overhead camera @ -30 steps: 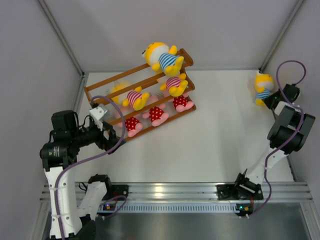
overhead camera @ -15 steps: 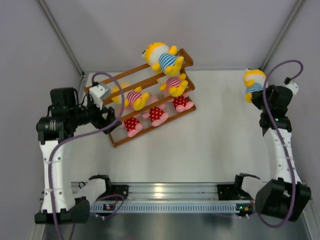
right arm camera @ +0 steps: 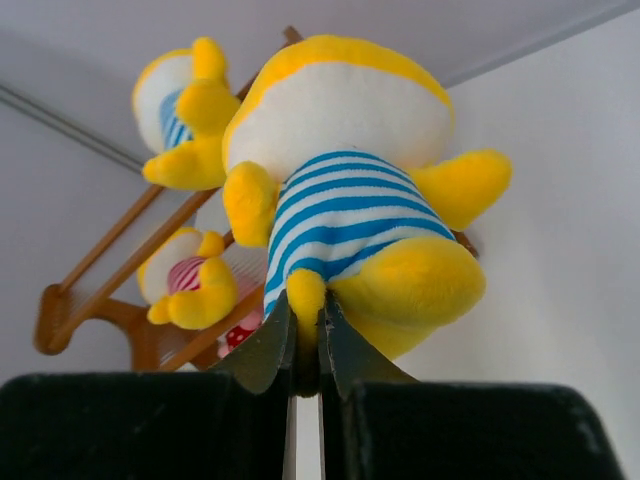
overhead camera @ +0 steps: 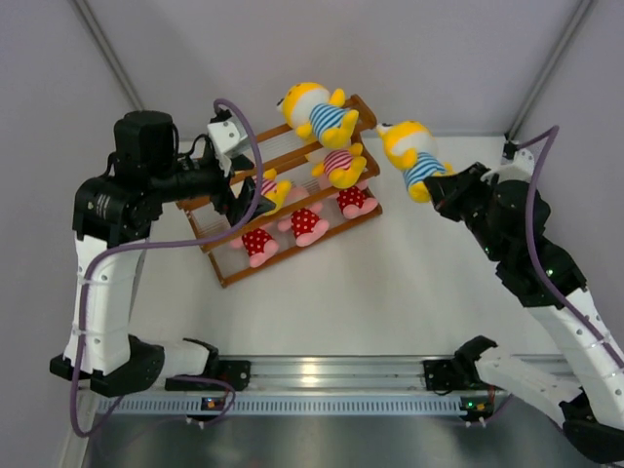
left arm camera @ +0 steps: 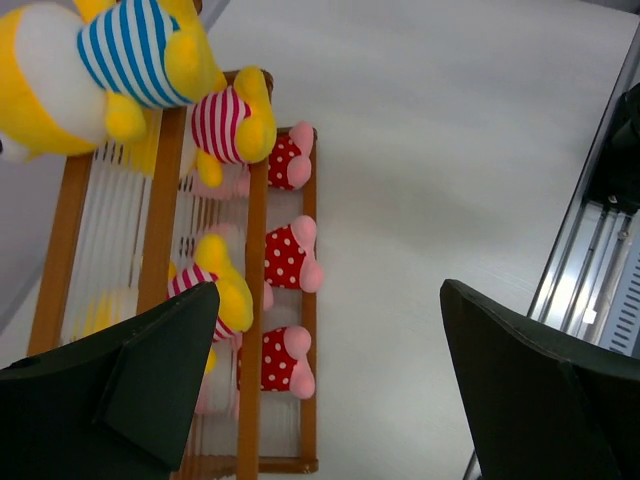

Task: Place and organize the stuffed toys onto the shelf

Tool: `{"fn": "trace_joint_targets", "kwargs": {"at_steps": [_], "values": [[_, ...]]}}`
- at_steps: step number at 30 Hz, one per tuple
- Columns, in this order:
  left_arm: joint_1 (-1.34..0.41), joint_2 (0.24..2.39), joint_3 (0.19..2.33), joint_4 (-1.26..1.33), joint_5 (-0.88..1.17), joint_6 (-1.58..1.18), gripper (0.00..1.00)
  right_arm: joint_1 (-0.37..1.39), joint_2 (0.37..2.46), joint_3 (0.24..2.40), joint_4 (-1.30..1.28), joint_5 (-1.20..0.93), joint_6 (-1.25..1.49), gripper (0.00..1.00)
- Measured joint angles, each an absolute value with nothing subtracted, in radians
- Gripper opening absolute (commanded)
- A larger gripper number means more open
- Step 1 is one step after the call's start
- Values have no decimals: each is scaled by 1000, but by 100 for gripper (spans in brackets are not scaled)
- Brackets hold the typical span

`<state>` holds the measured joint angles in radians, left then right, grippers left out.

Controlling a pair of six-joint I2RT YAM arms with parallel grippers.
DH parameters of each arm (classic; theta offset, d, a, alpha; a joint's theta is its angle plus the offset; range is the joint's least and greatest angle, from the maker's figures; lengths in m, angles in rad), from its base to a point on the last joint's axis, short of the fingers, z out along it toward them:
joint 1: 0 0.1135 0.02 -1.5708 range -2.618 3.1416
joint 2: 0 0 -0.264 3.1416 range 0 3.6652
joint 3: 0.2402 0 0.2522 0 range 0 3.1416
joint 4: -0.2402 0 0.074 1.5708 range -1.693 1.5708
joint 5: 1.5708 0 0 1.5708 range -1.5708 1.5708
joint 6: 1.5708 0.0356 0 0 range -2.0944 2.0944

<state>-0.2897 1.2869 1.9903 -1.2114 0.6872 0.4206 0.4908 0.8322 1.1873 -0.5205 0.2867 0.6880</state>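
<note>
The shelf (overhead camera: 331,232) stands slanted at the back left, also in the left wrist view (left arm camera: 255,420) and the right wrist view (right arm camera: 100,265). A yellow toy in a blue-white shirt (overhead camera: 317,109) lies on its top tier. Two yellow toys in pink-white shirts (overhead camera: 340,166) lie on the middle tier. Three pink toys in red dotted outfits (overhead camera: 309,223) line the bottom tier. My right gripper (overhead camera: 441,187) is shut on the leg of another blue-striped yellow toy (right arm camera: 340,200), held in the air just right of the shelf's top. My left gripper (left arm camera: 328,295) is open and empty above the shelf's left end.
An aluminium rail (overhead camera: 341,375) with the arm bases runs along the near edge. Grey walls and frame posts (overhead camera: 541,78) close in the back and sides. The white tabletop (overhead camera: 390,292) stretches right of and in front of the shelf.
My right arm has carried the blue-striped toy from the far right corner leftwards to the shelf's right end. My left arm has risen and moved right over the shelf's left end.
</note>
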Motion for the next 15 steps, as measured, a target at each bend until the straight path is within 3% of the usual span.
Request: {"fn": "trace_joint_targets", "kwargs": {"at_steps": [7,15], "values": [[-539,1393,2143,-1203,490,466,98,764,938,1323,-516,408,711,0],[-740,1498,2215,-1166,281,582,98,929,1136,1453,-451,451,697,0]]}}
